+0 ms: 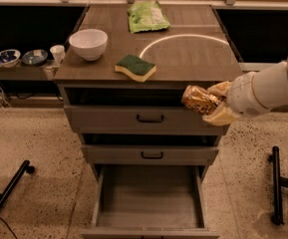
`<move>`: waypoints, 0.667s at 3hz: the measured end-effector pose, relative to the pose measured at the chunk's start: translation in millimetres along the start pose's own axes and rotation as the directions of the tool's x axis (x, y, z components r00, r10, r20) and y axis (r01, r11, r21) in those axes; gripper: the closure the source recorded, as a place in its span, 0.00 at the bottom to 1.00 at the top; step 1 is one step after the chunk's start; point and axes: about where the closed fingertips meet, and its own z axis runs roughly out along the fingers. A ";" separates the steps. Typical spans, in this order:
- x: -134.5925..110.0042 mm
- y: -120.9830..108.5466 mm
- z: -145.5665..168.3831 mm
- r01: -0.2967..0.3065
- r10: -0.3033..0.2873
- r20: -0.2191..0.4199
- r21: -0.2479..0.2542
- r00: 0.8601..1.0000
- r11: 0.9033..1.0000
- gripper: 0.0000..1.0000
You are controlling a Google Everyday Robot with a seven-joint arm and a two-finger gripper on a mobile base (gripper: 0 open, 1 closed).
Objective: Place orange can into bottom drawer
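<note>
Camera view: mid-carry, our gripper, jaws clamped on the orange can, hangs up-right of the open bottom drawer; next we lower it leftward inside.

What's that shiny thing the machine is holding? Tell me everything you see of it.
The orange can is a small, shiny metal drink can with an orange-gold patterned side. Tilted nearly sideways in mid-air, it is clamped in the gripper, before the top drawer's right end and above the open bottom drawer.

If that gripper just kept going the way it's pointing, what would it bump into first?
Probably the top drawer: the gripper, shut on the can, points left across its front, though depth is unclear.
</note>
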 end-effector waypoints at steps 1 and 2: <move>54.3 40.2 28.3 -0.089 0.092 0.024 -0.099 0.995 0.991 1.00; 157.1 128.7 79.3 -0.184 0.182 -0.038 -0.329 0.983 0.926 1.00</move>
